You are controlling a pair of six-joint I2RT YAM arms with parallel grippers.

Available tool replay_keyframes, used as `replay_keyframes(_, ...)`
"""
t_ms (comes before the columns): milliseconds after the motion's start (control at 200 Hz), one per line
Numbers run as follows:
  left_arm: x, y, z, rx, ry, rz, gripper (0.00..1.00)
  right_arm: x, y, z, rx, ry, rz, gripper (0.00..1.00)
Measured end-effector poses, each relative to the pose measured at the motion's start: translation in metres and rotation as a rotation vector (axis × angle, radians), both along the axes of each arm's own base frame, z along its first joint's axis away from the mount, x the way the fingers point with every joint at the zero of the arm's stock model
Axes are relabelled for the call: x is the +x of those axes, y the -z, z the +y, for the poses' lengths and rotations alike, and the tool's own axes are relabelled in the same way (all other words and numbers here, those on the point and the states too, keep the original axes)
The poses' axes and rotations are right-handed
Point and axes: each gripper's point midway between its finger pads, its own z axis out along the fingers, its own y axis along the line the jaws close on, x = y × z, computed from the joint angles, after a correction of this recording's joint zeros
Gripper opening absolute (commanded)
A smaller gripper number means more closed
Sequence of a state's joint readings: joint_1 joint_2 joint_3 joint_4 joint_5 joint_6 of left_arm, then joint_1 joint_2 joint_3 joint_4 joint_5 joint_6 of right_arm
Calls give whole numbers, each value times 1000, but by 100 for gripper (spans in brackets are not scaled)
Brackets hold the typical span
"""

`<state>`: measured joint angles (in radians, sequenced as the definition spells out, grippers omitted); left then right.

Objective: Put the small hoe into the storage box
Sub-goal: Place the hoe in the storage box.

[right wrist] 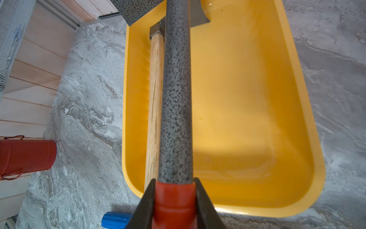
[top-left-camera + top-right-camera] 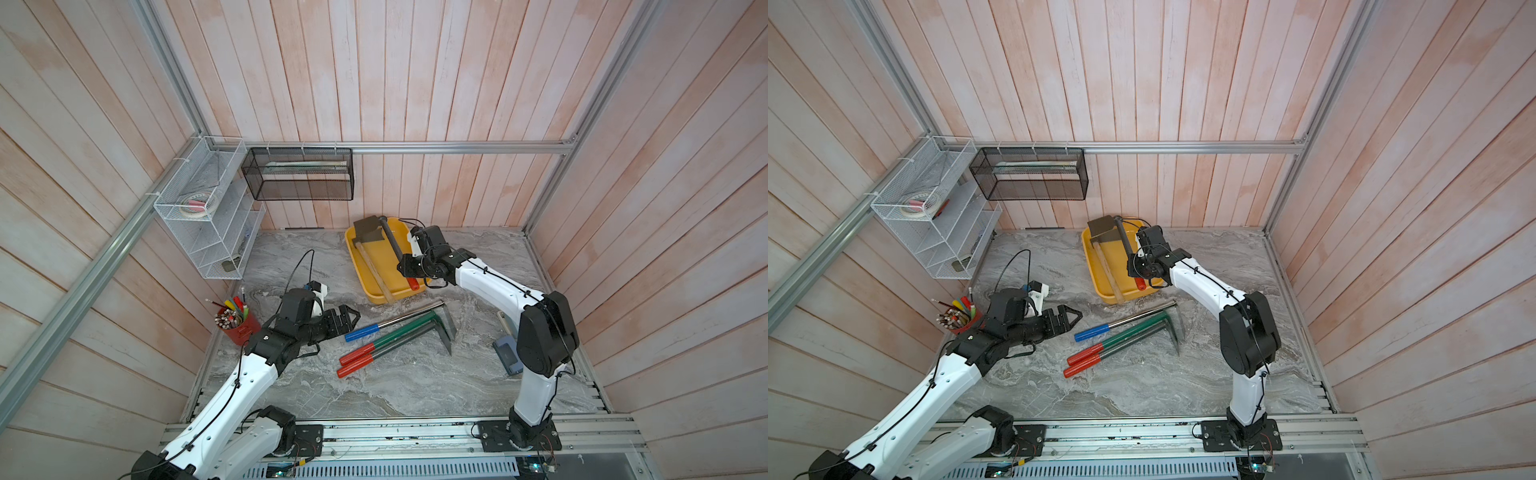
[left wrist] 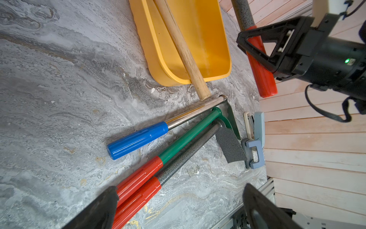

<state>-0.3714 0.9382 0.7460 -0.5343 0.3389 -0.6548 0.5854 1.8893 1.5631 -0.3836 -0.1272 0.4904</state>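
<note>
While the right gripper [image 1: 174, 180] is clamped tight on its red grip, the small hoe [image 1: 176, 99] hangs lengthwise over the storage box [image 1: 247, 99], a shallow yellow tray. Its shaft is speckled dark grey, and its flat speckled blade reaches past the tray's far rim. Under it, inside the tray, lies a wooden-handled hoe [image 1: 155, 89]. The left gripper [image 2: 352, 320] is spread wide with nothing in it, beside three more hoes [image 2: 390, 336] on the table [image 1: 89, 119]
</note>
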Motion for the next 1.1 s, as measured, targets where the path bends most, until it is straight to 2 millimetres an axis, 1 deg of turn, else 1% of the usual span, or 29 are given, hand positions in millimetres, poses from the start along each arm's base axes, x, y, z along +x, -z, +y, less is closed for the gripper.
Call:
replay_keyframes(200,0,0,0,0,0,0,100,7,9,1,5,36,10,0)
replay_keyframes(415,0,0,0,0,0,0,100,13,10,2,23,61,3,0)
replay_keyframes(605,-2,3,1,3,0,6,100,15,18,2,19,72,13,0)
replay_keyframes(970,-2,3,1,2,0,5,100,24,29,3,29,97,17,0)
replay_keyframes(1100,-2,1,1,1,-2,-2,100,23,34,3,25,100,28,0)
